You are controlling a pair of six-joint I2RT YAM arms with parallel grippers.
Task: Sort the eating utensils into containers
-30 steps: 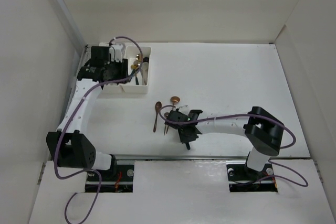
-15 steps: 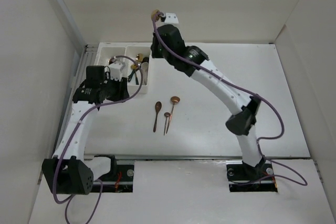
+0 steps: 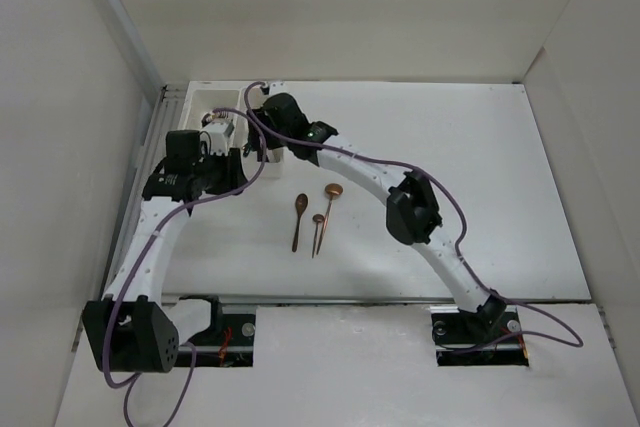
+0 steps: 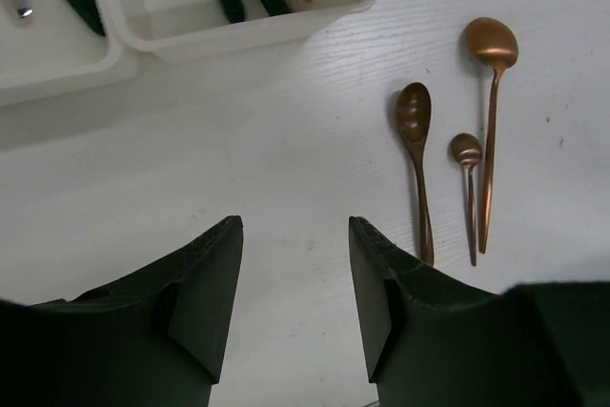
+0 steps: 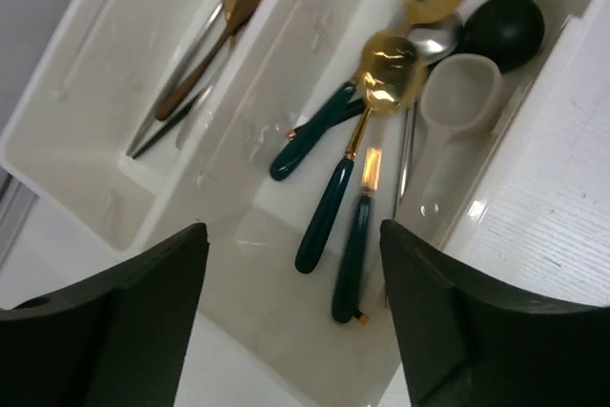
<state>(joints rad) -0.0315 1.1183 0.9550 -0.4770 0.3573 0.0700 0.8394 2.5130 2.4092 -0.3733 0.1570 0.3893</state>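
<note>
Right gripper [image 5: 291,235]: jaws spread, empty, over spoon bin [image 5: 243,245], upper left.
Left gripper [image 4: 294,235]: jaws spread, empty, above tabletop [image 4: 238,140].
Centre: three copper spoons [image 4: 414,116].

right arm [image 3: 350,162] blocking spoon bin [image 5: 272,235], open table [image 3: 450,147] around copper spoons [image 4: 466,150]
</note>
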